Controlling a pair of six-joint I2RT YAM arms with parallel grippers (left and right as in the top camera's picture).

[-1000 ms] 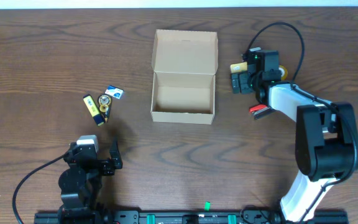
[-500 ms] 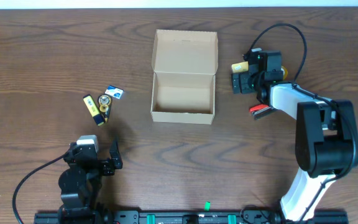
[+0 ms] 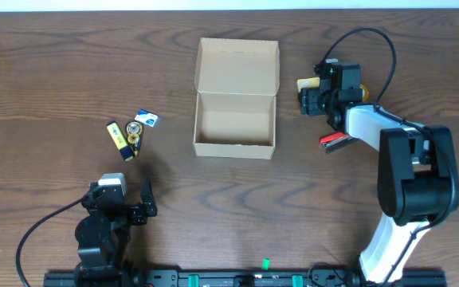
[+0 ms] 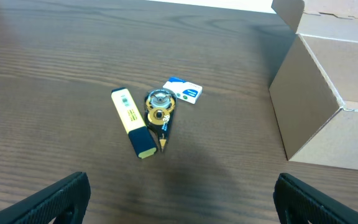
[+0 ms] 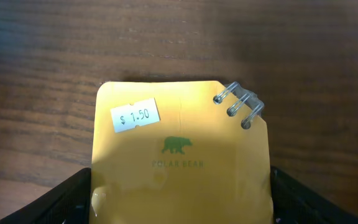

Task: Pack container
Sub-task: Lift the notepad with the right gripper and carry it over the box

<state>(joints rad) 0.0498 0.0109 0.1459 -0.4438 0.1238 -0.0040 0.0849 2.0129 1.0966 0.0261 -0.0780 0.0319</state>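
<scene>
The right gripper [image 5: 180,202] jaws are sitting at the yellow packet's [image 5: 180,143] two sides. They are squeezing. The packet could be bending and slipping out. The left gripper [image 4: 185,199] jaws are waiting wide open.

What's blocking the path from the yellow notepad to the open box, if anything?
Nothing visible. The right gripper straddles the yellow notepad just right of the cardboard box; only bare table lies between them, and the lid is folded back. The red item sits nearer the robot, off that line.

So there was one cardboard box [image 3: 237,65], one highlighter [image 4: 133,122], one tape roller [image 4: 159,109], one eraser [image 4: 183,90], one notepad [image 5: 180,168], one red thing [image 3: 335,141].
</scene>
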